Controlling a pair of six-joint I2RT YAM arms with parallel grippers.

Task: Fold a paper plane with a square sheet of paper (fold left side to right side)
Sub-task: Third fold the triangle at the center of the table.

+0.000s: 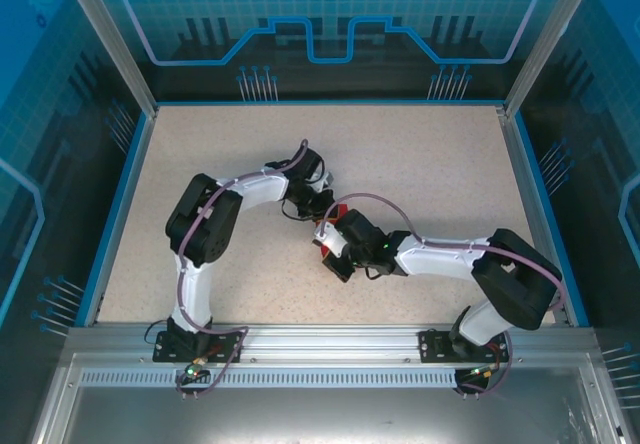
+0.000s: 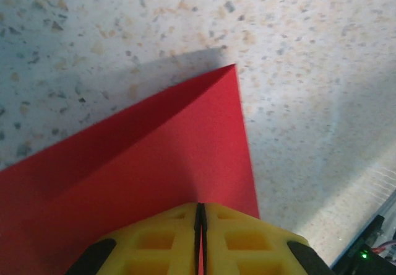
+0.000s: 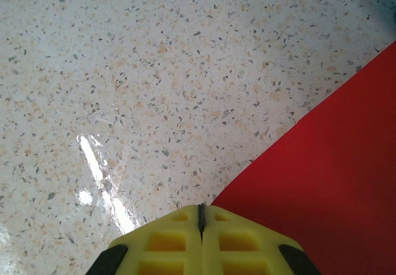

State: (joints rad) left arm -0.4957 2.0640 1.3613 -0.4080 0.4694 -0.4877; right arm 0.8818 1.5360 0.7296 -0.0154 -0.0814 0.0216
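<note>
Red square sheet of paper (image 2: 154, 157) under nearly closed left gripper (image 2: 199, 208) | right gripper (image 3: 201, 208) closed, just beside sheet edge

bright light, glare streak on table (image 3: 102, 191), soft shadow behind red paper (image 2: 154, 163).

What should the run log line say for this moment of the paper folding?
left gripper: nearly shut, over red paper | right gripper: shut, at its edge | paper corner: raised above table

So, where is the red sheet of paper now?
In the top view, the red sheet lies near the middle of the table, between the left gripper and the right gripper.
</note>
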